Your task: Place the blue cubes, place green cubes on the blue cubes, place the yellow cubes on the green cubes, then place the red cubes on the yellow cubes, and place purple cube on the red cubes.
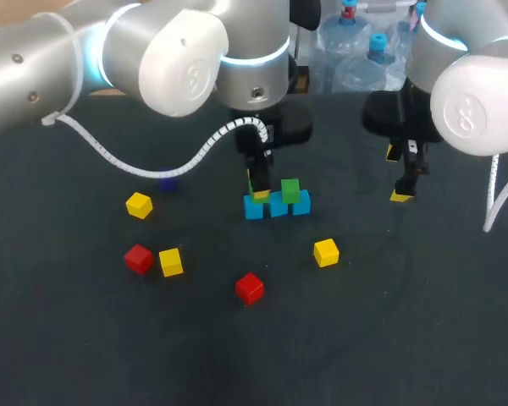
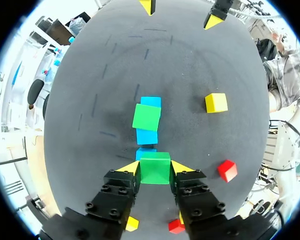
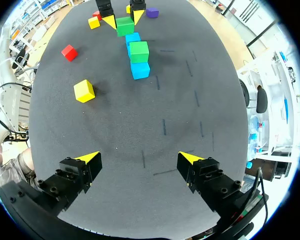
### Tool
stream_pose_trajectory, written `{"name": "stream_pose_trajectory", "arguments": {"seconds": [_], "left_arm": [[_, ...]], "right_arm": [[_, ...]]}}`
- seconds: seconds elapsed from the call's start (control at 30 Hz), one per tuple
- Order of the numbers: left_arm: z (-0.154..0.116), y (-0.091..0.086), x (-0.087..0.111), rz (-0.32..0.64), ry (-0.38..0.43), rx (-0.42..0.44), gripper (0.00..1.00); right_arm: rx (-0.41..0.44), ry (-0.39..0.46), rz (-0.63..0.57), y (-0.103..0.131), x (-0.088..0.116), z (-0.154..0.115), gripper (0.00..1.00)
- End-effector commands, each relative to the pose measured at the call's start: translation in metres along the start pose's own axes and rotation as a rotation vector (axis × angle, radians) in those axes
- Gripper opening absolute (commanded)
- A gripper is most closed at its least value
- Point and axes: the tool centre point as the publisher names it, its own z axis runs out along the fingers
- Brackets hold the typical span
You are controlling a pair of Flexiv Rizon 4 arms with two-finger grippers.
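Three blue cubes (image 1: 277,206) lie in a row at mid-table. One green cube (image 1: 289,189) rests on the row's middle and right cubes. My left gripper (image 2: 155,167) is shut on a second green cube (image 2: 155,169), held just over the row's left blue cube (image 2: 144,152). In the head view that gripper (image 1: 258,191) hangs straight down over the row's left end. My right gripper (image 3: 140,160) stands open and empty above bare mat, right of the row, also seen from above (image 1: 398,176). The purple cube (image 1: 168,180) lies far left of the row.
Loose yellow cubes lie at the left (image 1: 139,205), the lower left (image 1: 170,261) and the right front (image 1: 326,252). Two red cubes lie at the left (image 1: 138,258) and front middle (image 1: 250,288). The dark mat (image 1: 389,321) covers the table.
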Motion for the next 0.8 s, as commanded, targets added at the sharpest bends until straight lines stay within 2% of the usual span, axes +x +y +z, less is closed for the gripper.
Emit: {"name": "stream_pose_trajectory", "arguments": {"seconds": [0.03,0.4,0.8], "left_arm": [[0.0039,0.0065,-0.0059,0.0,0.004,0.007,0.0],[0.0073,0.0078,-0.0025,-0.039,-0.006,0.005,0.0],[0.0133,0.0096,-0.0095,-0.035,-0.023,0.011,0.0]], "right_arm": [[0.001,-0.002,0.0,0.0004,0.0007,0.0,1.0],[0.001,-0.002,0.0,0.0004,0.0007,0.0,1.0],[0.001,-0.002,0.0,0.0004,0.0007,0.0,1.0]]}}
